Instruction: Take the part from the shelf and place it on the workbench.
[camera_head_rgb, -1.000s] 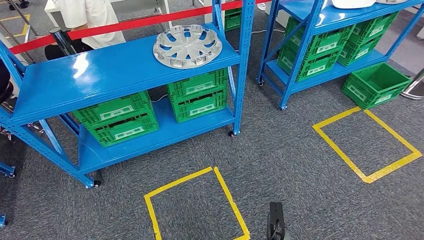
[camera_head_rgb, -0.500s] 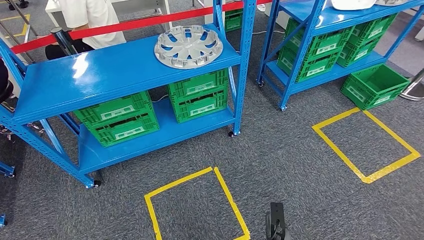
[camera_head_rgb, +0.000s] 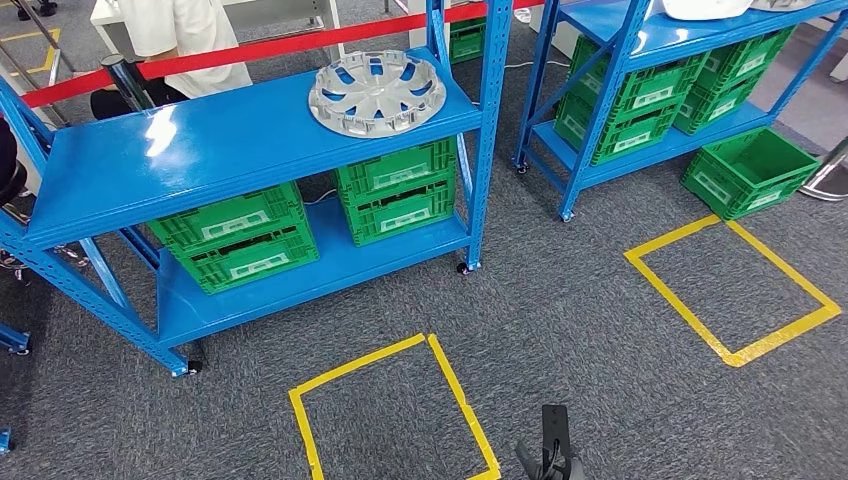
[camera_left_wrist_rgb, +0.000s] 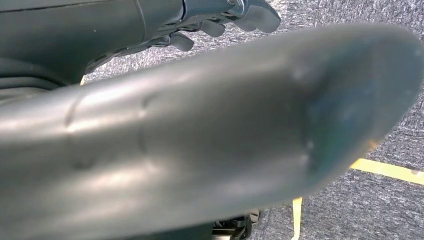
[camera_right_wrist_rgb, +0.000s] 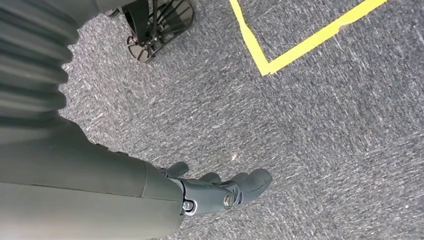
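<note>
Right hand (camera_right_wrist_rgb: 220, 192) empty above grey carpet (camera_right_wrist_rgb: 325, 140), fingers loosely apart; left hand's (camera_left_wrist_rgb: 220, 22) state unclear.

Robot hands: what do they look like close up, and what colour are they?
Both are dark grey. The right hand has a smooth, rounded thumb, dark stubby fingers with rounded tips, and small silver screws at a joint. A grey ribbed cover sits behind it. The left hand has dark rounded fingers too, behind a big, blurry, shiny grey thumb. No cables or markings show.

Warehouse-style workshop: blue steel shelving (camera_head_rgb: 250, 140), green crates (camera_head_rgb: 395, 190), floor tape (camera_head_rgb: 460, 400).
</note>
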